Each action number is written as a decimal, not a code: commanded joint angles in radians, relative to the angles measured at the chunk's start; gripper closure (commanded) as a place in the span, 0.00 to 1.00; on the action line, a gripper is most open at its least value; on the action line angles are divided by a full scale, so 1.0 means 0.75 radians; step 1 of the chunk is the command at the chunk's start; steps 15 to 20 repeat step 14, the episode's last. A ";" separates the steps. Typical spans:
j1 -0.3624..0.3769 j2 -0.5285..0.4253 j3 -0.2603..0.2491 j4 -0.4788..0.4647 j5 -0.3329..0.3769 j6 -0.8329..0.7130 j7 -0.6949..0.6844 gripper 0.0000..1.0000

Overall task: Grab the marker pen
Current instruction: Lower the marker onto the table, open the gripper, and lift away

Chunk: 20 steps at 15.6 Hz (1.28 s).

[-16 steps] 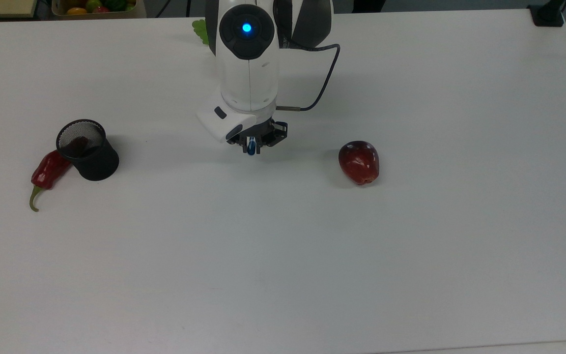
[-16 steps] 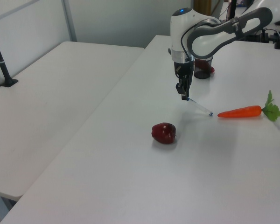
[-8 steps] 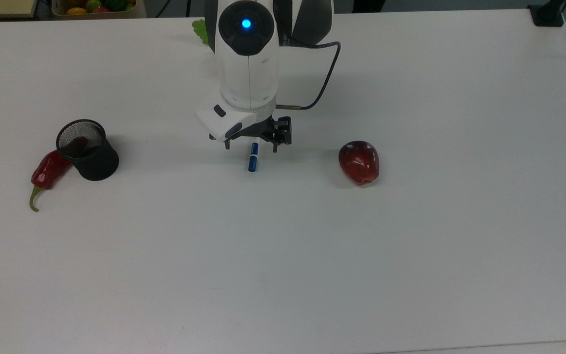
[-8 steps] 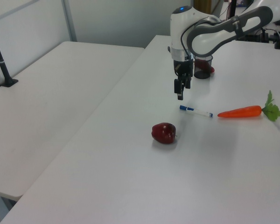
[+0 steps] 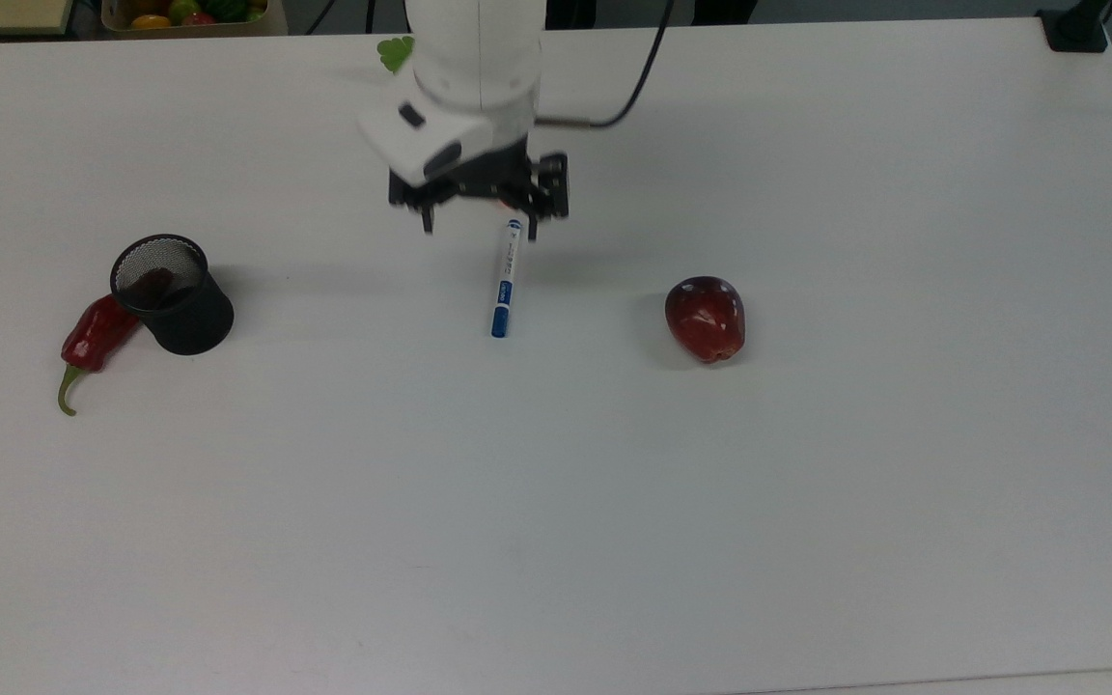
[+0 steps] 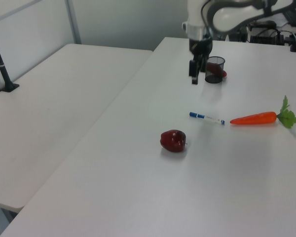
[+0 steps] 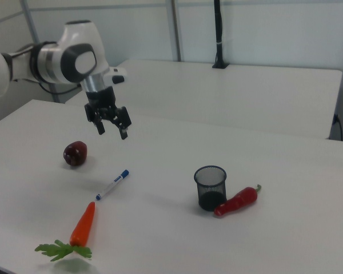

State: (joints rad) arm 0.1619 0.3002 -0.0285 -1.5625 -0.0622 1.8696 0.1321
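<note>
The marker pen (image 5: pixel 506 280), white with a blue cap, lies flat on the white table (image 5: pixel 807 483) between the black cup and the apple; it also lies in the left view (image 6: pixel 206 117) and the right view (image 7: pixel 112 184). My gripper (image 5: pixel 479 227) hangs open in the air above the pen's far end, holding nothing. In the right view the gripper (image 7: pixel 112 132) is well above the table, with its fingers spread. It is also raised in the left view (image 6: pixel 194 80).
A dark red apple (image 5: pixel 706 319) sits to the top view's right of the pen. A black mesh cup (image 5: pixel 173 292) and a red chili (image 5: pixel 93 338) stand at the top view's left. A carrot (image 6: pixel 254 118) lies beside the pen's end.
One second ago the gripper was shut on the tilted pen. It opened, the pen dropped flat onto the table, and the gripper rose and moved toward the top view's top.
</note>
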 commanded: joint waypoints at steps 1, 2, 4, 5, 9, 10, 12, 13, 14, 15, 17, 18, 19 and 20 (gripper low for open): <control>0.003 -0.195 -0.013 -0.072 -0.042 -0.149 0.014 0.00; 0.001 -0.240 -0.013 -0.087 -0.042 -0.175 0.012 0.00; -0.013 -0.320 -0.011 -0.107 -0.042 -0.247 -0.004 0.00; -0.022 -0.347 -0.011 -0.109 -0.042 -0.279 -0.010 0.00; -0.058 -0.433 -0.007 -0.136 -0.038 -0.327 -0.104 0.00; -0.060 -0.439 -0.009 -0.136 -0.038 -0.337 -0.111 0.00; -0.060 -0.437 -0.015 -0.132 -0.038 -0.349 -0.113 0.00; -0.060 -0.439 -0.015 -0.130 -0.036 -0.364 -0.113 0.00; -0.060 -0.439 -0.019 -0.126 -0.038 -0.374 -0.113 0.00; -0.060 -0.439 -0.019 -0.126 -0.038 -0.374 -0.113 0.00; -0.060 -0.439 -0.019 -0.126 -0.038 -0.374 -0.113 0.00; -0.060 -0.439 -0.019 -0.126 -0.038 -0.374 -0.113 0.00; -0.060 -0.439 -0.019 -0.126 -0.038 -0.374 -0.113 0.00; -0.060 -0.439 -0.019 -0.126 -0.038 -0.374 -0.113 0.00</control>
